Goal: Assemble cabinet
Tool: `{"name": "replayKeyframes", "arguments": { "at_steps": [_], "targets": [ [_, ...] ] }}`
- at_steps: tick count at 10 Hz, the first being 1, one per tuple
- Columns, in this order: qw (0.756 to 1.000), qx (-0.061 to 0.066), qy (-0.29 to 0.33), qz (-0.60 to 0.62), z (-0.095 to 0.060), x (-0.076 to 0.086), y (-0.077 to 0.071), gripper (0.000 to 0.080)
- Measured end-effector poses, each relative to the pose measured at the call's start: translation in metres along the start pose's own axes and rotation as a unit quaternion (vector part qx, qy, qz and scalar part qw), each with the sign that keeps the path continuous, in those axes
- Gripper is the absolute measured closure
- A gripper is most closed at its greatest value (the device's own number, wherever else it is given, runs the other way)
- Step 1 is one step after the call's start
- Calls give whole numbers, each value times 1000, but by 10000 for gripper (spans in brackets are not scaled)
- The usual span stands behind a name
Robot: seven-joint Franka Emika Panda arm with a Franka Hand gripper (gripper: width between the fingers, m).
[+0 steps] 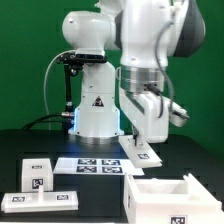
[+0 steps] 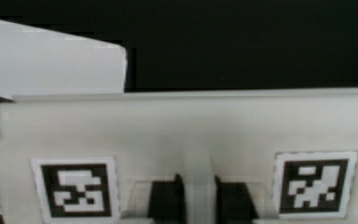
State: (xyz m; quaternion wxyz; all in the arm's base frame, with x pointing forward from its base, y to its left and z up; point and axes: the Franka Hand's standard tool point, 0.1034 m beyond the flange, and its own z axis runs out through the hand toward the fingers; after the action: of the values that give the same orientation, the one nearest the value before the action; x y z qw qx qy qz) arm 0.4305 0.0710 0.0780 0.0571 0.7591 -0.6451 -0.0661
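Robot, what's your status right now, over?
Gripper at a tagged white panel, grip unclear. Cabinet box apart, unjoined. Marker board nearby, not blocking.

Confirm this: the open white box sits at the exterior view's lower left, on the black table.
Wrong side. The box sits at the exterior view's lower right, on the black table. The exterior view shows it.
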Motion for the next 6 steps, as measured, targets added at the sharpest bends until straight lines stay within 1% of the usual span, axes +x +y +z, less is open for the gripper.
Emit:
{"name": "replayKeyframes", "arguments": {
  "at_steps": [1, 2, 3, 4, 6],
  "targets": [
    [1000, -4, 20, 8, 3, -8, 0, 733],
    [999, -7, 39, 21, 4, -21, 2, 733],
    [998, -6, 46, 52, 3, -33, 2, 733],
    [997, -7, 62, 34, 6, -39, 3, 733],
    [998, -9, 52, 31, 8, -41, 3, 733]
  ]
}}
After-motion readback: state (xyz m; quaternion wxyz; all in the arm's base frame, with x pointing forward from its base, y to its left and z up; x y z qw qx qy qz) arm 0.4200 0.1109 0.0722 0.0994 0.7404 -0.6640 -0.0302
